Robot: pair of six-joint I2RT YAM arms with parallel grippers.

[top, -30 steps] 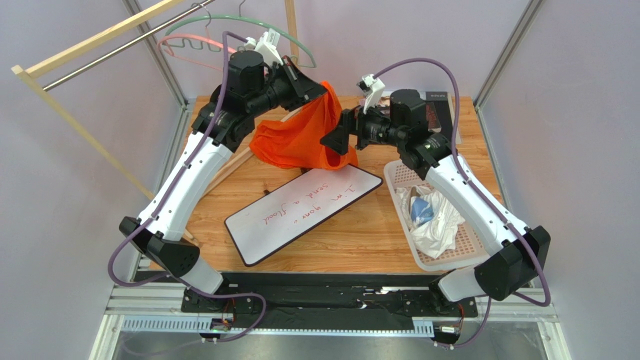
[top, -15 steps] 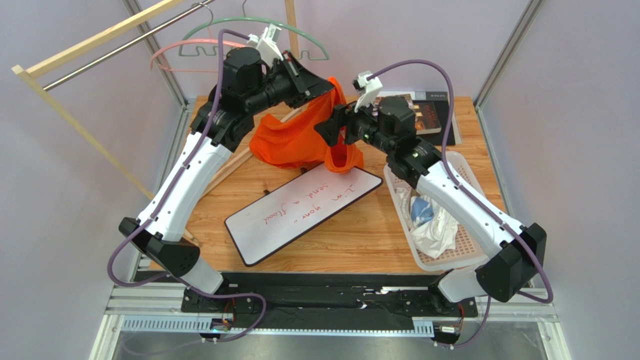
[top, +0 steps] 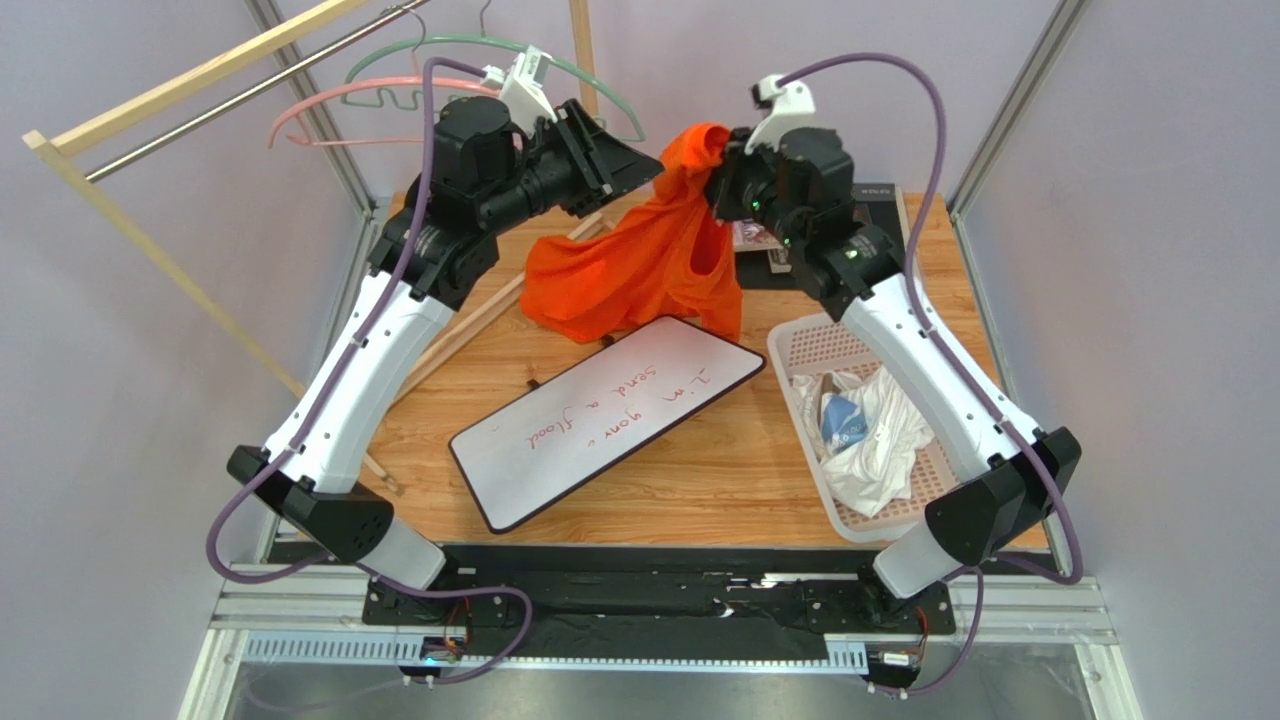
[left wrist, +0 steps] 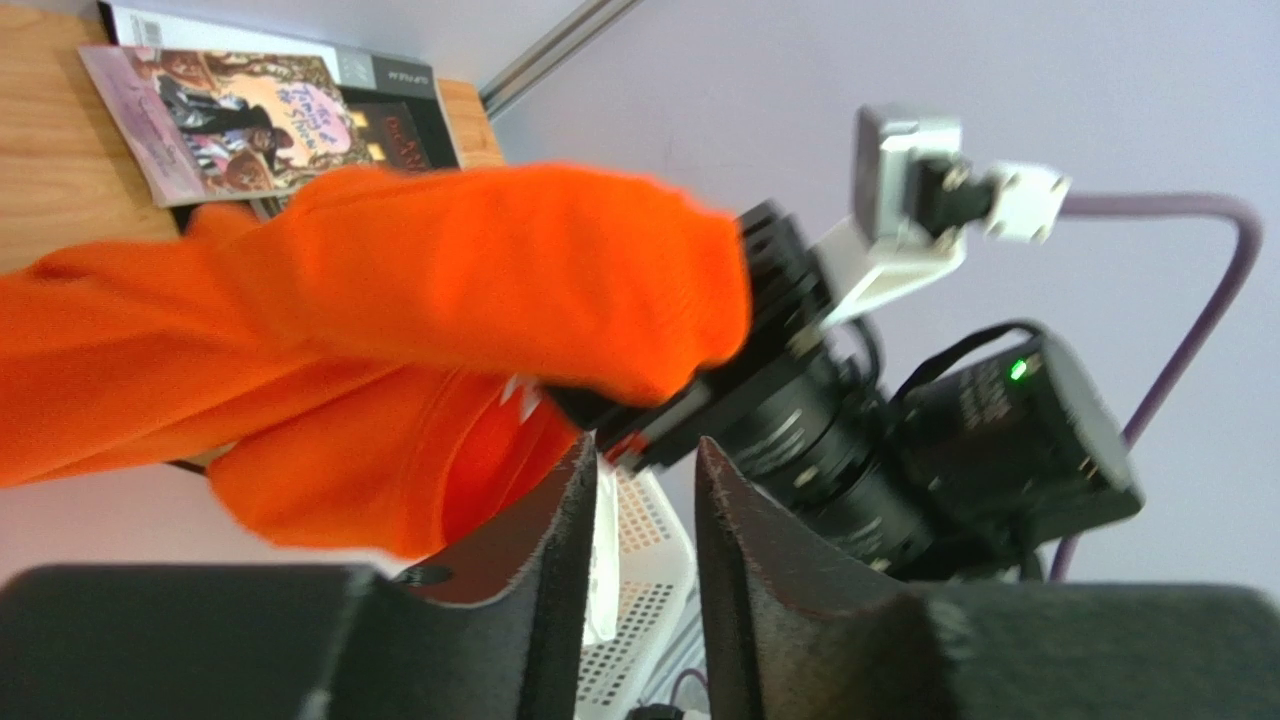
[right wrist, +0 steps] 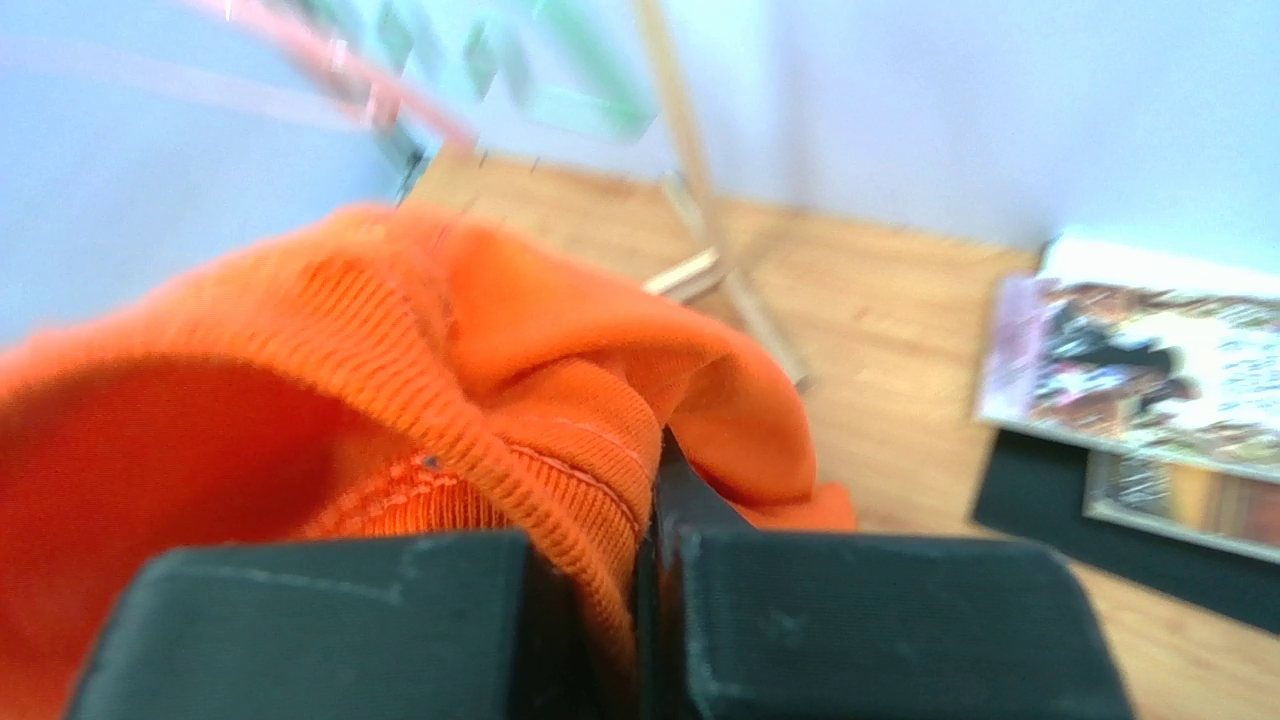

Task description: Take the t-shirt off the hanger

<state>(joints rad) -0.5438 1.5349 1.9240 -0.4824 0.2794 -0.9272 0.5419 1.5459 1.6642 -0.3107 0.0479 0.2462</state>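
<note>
The orange t-shirt (top: pixel 646 263) hangs bunched from my right gripper (top: pixel 724 162), which is shut on its ribbed edge (right wrist: pixel 496 450) high over the back of the table. The shirt's lower part trails onto the wood. My left gripper (top: pixel 639 158) sits just left of the shirt's top, open, with nothing between its fingers (left wrist: pixel 564 570); the shirt (left wrist: pixel 451 285) lies beyond its tips. A green hanger (top: pixel 496 48) and a pink hanger (top: pixel 346 93) hang on the rail at the back left, both apart from the shirt.
A whiteboard (top: pixel 601 413) with writing lies mid-table. A white basket (top: pixel 954 480) at the right holds white cloth and a blue item. Books (top: pixel 879 203) lie at the back right. The wooden rack (top: pixel 196 83) stands back left, one leg (top: pixel 481 323) slanting under the shirt.
My right gripper shut on the shirt and lifted it up and back. The left gripper let go of it and opened. The hangers swung left.
</note>
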